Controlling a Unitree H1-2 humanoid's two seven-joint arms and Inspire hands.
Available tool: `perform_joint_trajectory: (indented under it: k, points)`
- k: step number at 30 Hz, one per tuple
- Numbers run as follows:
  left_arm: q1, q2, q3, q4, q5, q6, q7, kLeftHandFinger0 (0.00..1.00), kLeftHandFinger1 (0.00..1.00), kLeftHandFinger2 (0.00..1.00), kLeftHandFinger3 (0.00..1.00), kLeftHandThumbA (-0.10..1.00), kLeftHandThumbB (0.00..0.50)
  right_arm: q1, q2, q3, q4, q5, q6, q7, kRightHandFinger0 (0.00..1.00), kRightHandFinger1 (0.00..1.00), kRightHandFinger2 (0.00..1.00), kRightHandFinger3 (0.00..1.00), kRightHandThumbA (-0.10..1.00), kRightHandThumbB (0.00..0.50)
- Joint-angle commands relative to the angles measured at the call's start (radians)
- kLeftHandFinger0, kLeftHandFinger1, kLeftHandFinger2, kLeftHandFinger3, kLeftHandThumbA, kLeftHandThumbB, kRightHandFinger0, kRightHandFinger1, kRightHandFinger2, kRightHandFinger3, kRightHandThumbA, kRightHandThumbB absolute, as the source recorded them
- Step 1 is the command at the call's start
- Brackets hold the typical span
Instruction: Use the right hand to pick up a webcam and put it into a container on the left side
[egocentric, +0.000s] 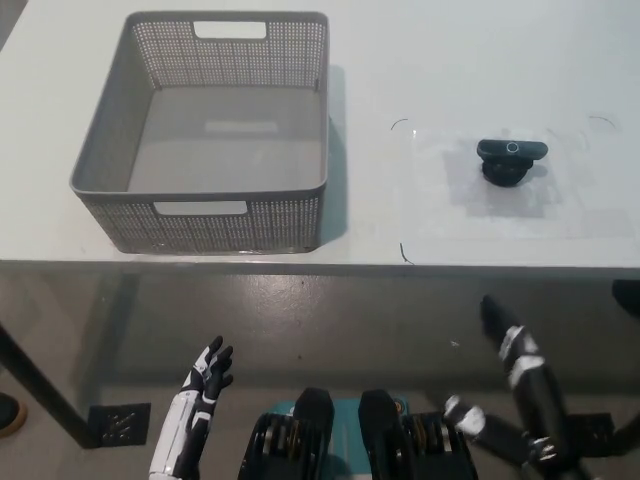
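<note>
A small black webcam (511, 161) sits on its round base on the white table (460, 60), right of centre, inside a marked rectangle. A grey perforated basket (100, 165) with handle cut-outs stands empty on the table's left. My black right hand (525, 372) is low at the bottom right, below the table's front edge, fingers apart and holding nothing, well short of the webcam. My white left hand (205, 380) rests at the lower left, also below the table edge, fingers spread and empty.
The table's front edge (320, 266) runs across the picture between my hands and the objects. Grey floor lies below it. A dark table leg (35, 385) slants at the lower left, with a shoe tip (8, 412) at the left border.
</note>
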Motion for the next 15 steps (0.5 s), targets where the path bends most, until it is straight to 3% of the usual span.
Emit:
perform_joint_trajectory:
  k: [1,3,7,9,10,15]
  points:
    - [0.002,0.008,0.001,-0.003,0.013,-0.057,0.007,1.0,1.0,1.0,1.0,0.97,0.098,-0.093,-0.067,-0.048,-0.23,-0.158,0.156,0.035,1.0,1.0,1.0,1.0,0.82,0.356]
    - [0.006,0.009,0.001,-0.003,0.016,-0.06,0.009,1.0,1.0,1.0,1.0,0.97,0.094,-0.128,-0.088,-0.06,-0.263,-0.18,0.195,0.039,1.0,1.0,1.0,1.0,0.75,0.368]
    - [0.013,0.008,0.001,0.002,0.012,-0.067,0.007,1.0,1.0,1.0,1.0,0.98,0.106,-0.279,-0.166,-0.084,-0.301,-0.316,0.306,0.081,1.0,1.0,1.0,1.0,0.8,0.447]
    - [0.014,0.007,0.001,0.005,0.012,-0.068,0.008,1.0,1.0,1.0,1.0,0.98,0.111,-0.316,-0.185,-0.084,-0.298,-0.326,0.335,0.09,1.0,1.0,1.0,1.0,0.79,0.441]
    - [0.015,0.009,0.0,0.007,0.013,-0.074,0.006,1.0,1.0,1.0,1.0,0.98,0.109,-0.375,-0.207,-0.089,-0.281,-0.327,0.364,0.101,1.0,1.0,1.0,1.0,0.73,0.411]
    - [0.026,0.009,0.0,-0.006,0.015,-0.06,0.005,1.0,1.0,1.0,1.0,0.99,0.113,-0.536,-0.272,-0.075,-0.142,-0.368,0.377,0.103,1.0,1.0,1.0,1.0,0.79,0.418]
